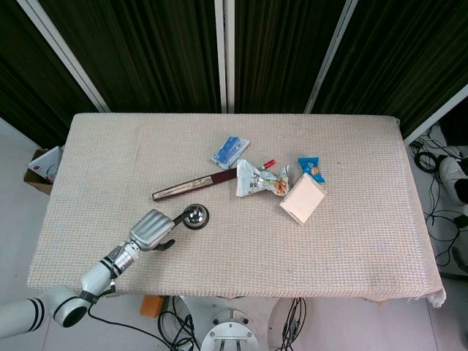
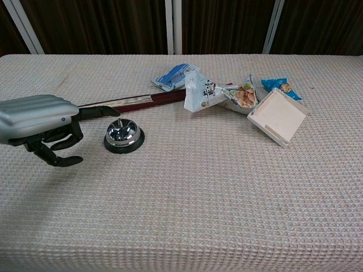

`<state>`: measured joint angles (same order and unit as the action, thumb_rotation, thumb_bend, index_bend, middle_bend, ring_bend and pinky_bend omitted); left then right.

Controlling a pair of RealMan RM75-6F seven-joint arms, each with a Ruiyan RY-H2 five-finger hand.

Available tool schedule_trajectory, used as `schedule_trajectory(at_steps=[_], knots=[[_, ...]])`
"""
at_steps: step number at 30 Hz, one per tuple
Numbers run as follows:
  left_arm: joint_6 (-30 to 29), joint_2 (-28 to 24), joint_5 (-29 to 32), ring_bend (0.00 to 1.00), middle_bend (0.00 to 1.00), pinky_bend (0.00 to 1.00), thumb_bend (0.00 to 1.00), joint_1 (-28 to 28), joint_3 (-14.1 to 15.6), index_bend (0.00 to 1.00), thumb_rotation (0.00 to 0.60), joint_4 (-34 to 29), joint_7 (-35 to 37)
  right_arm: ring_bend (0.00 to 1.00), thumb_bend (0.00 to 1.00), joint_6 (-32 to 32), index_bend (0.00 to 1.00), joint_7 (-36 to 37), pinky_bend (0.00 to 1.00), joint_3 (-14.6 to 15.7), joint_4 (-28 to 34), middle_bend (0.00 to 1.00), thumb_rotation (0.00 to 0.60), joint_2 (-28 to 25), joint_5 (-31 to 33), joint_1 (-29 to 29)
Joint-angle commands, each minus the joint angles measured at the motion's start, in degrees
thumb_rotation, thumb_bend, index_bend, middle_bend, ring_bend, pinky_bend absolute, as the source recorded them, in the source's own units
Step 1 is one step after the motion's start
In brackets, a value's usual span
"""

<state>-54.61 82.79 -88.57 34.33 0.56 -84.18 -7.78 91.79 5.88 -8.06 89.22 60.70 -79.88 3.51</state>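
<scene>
My left hand (image 1: 152, 228) hovers low over the front left of the cloth-covered table (image 1: 329, 248). It holds nothing, and its index finger reaches out while the other dark fingers hang bent under the silver back. In the chest view the left hand (image 2: 39, 122) sits just left of a chrome call bell (image 2: 123, 135) on a black base, with a small gap between them. The bell (image 1: 194, 216) stands right of the thumb in the head view. A long dark-red stick (image 1: 194, 185) lies slanted behind the bell. My right hand shows in neither view.
A silver snack bag (image 1: 259, 179), a blue-white packet (image 1: 230, 151), a small blue packet (image 1: 311, 166) and a tilted beige box (image 1: 303, 199) cluster at mid-table. A cardboard box (image 1: 45, 167) sits on the floor to the left. Cables lie right of the table.
</scene>
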Motion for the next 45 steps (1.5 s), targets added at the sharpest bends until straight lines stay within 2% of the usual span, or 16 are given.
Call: schedule_trajectory(at_steps=[1,25,33,41,45], knots=[[0.0,-0.2,0.2,0.82,0.83,0.83,0.33,0.0,0.2,0.01,0.6,-0.3,-0.3,0.0,0.18,-0.1,0.0,0.0,0.0,0.0,-0.1,0.0,0.6,0.1,0.0,-0.1],[-0.2,0.4,0.9,0.82,0.83,0.83,0.33,0.7,0.8,0.01,0.6,0.3,-0.1,0.0,0.18,-0.7,0.0,-0.6,0.0,0.1,-0.2,0.0,0.6,0.5,-0.1,-0.5],[2.8,0.6,3.4,0.82,0.83,0.83,0.33,1.3,1.3,0.01,0.6,1.0,-1.7,0.0,0.18,-1.0,0.0,-0.4,0.0,0.2,-0.5,0.0,0.6,0.7,0.1,-0.4],[-2.7,0.6,0.1,0.82,0.83,0.83,0.33,0.3,1.0,0.01,0.6,0.2,-0.4,0.0,0.18,-1.1,0.0,-0.2,0.0,0.1,-0.8,0.0,0.6,0.8,0.2,-0.5],[-2.5,0.9,-0.2,0.82,0.83,0.83,0.33,0.4,1.4,0.01,0.6,1.0,0.2,0.0,0.18,-1.3,0.0,-0.2,0.0,0.2,-1.0,0.0,0.6,1.0,0.2,-0.5]])
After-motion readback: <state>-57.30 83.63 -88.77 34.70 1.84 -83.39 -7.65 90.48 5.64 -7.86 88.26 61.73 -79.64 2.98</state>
